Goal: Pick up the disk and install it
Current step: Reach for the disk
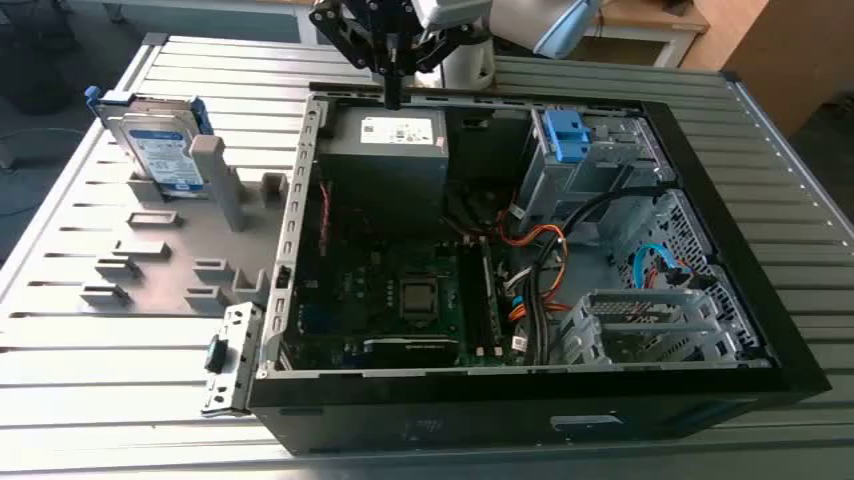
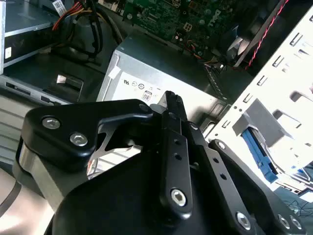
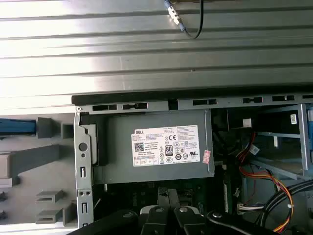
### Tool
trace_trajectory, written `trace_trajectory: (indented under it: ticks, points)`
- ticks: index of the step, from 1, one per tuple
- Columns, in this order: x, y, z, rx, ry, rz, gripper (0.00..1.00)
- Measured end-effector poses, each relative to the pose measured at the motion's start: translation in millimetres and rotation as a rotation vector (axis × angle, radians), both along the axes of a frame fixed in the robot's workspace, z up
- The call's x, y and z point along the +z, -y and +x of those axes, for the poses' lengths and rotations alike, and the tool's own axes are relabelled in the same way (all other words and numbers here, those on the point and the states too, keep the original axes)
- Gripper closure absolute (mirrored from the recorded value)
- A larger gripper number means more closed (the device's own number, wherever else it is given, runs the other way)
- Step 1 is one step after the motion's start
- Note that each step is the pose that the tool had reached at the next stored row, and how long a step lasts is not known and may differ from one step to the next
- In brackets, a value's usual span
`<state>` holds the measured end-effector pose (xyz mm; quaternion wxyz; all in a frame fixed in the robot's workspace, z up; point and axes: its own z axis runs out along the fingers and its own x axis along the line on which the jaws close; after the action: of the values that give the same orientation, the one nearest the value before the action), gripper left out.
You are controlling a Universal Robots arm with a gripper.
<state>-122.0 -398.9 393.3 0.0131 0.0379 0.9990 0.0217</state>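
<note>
The pick-up step is judged to be in hand, with no grasp made yet. The disk (image 1: 158, 145) is seen standing on edge, untouched, in a grey holding fixture (image 1: 160, 265) on the bench (image 1: 761, 160). In the exterior view it is placed at about ten o'clock of the open computer case (image 1: 534, 425). The gripper (image 1: 394, 98) is held above the far rim of that case, over the power supply (image 1: 398, 150). From it, the disk is found at roughly eight o'clock, well apart. The jaws are seen pressed together, with nothing between them. For the pick-up, it is judged that the jaws must first be parted and carried clear of the case wall. They must then be lined up with the thin upper edge of the disk, since its lower face is partly covered by a grey post of the fixture. A square, firm hold on the blue carrier is thought to be needed so that the disk is not tilted as it is lifted. By count, there are one disk, one gripper, one fixture, one case, one power supply and one motherboard (image 1: 400, 300). Two metal drive cages are counted inside the case. One, at one o'clock, carries a single blue latch (image 1: 565, 135), and the other (image 1: 641, 320) is set at four o'clock. Which cage is meant for the disk cannot be told.
</note>
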Motion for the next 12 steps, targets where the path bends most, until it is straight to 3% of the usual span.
trace_trajectory:
  ticks: [5, 12]
  points:
    - [0.0, 0.0, -1.6, 0.0, 0.0, 0.0, 0.89]
    - [0.0, 0.0, -12.1, 0.0, 0.0015, 0.0, 0.89]
